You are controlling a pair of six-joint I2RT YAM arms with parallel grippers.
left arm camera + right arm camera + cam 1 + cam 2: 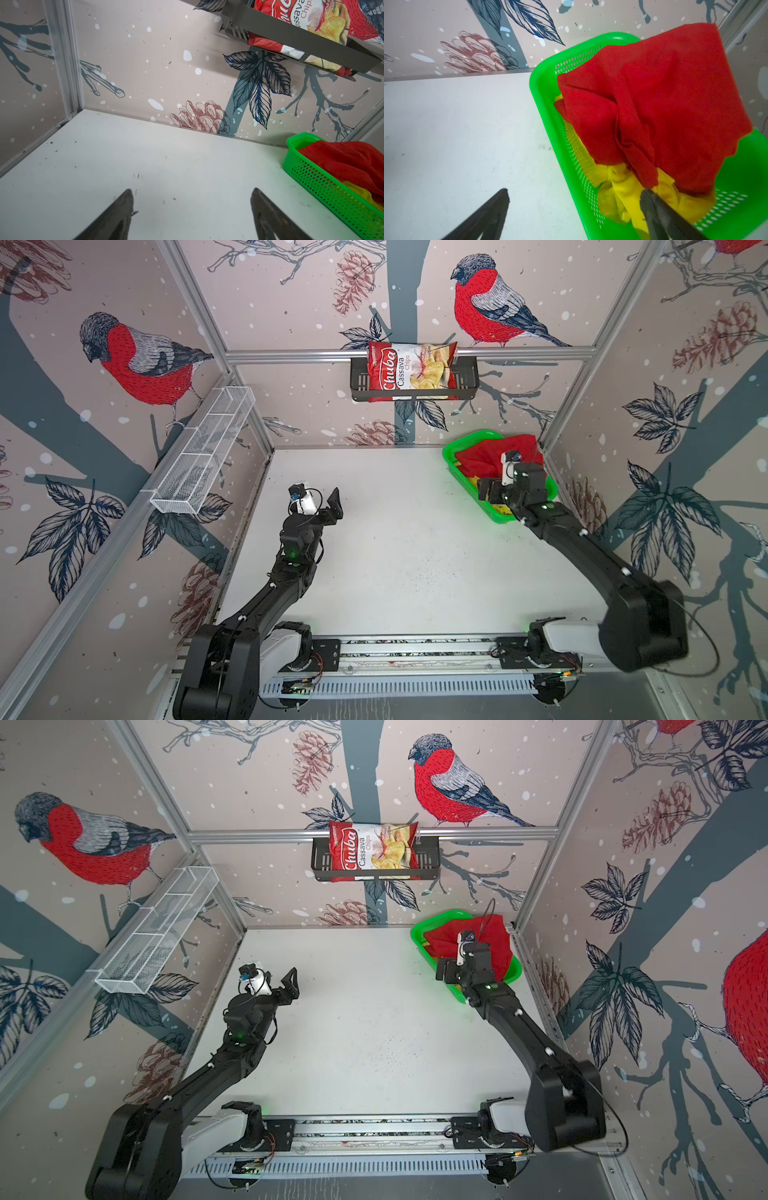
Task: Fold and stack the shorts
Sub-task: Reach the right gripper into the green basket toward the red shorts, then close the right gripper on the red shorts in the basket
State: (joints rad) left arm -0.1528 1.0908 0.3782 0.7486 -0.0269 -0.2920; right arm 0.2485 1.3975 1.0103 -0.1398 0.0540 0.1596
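The red shorts [486, 458] [664, 99] lie crumpled on top in the green basket [451, 466] [542, 104] at the table's far right corner. One corner of them hangs over the basket's far rim. The yellow shorts [623, 187] [361, 193] lie under them, mostly covered. My right gripper [484, 489] [575, 192] is open and straddles the basket's left wall, with one finger over the yellow cloth and one over the table. My left gripper [336, 506] [191, 190] is open above the bare table on the left and holds nothing.
A red chips bag [409, 369] sits in a black shelf on the back wall. A white wire rack [203, 452] hangs on the left wall. The white table [395, 551] is walled on three sides, and the arms' rail [415, 649] runs along its front.
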